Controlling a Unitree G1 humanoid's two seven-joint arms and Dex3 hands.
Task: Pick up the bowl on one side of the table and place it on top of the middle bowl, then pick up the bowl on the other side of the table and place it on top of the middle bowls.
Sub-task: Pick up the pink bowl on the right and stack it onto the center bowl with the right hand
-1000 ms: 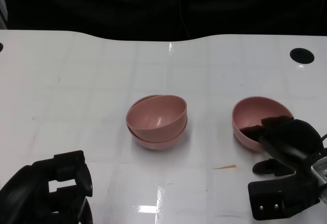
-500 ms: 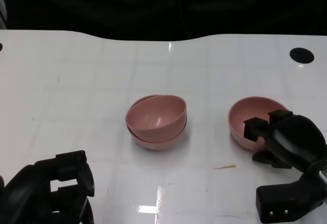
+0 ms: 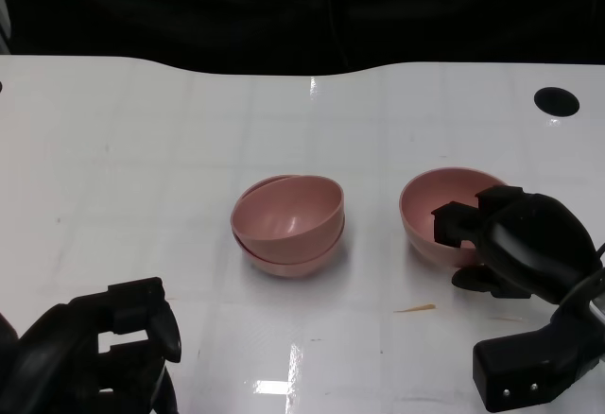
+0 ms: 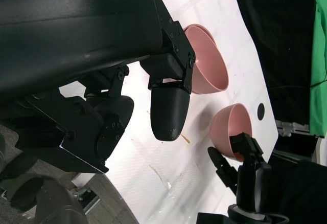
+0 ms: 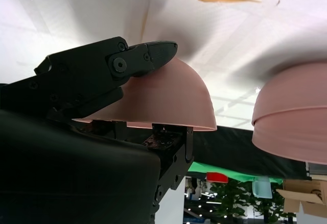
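Two pink bowls nested as a stack (image 3: 288,222) sit at the middle of the white table (image 3: 142,149); the upper one lies tilted. My right hand (image 3: 515,239) grips a third pink bowl (image 3: 435,211) by its rim, two fingers inside and one under it. That bowl (image 5: 168,101) hangs just above the table, to the right of the stack (image 5: 294,116), apart from it. My left hand (image 3: 95,353) hovers above the table at the near left, holding nothing, fingers curled. The left wrist view shows the stack (image 4: 207,65) and the held bowl (image 4: 230,127).
A small tan scrap (image 3: 416,309) lies on the table in front of the held bowl. A black round hole (image 3: 556,100) marks the table's far right. The table's far edge meets a dark backdrop.
My right hand has lifted the right bowl off the table and carried it leftward, closer to the stack. The left hand has barely moved.
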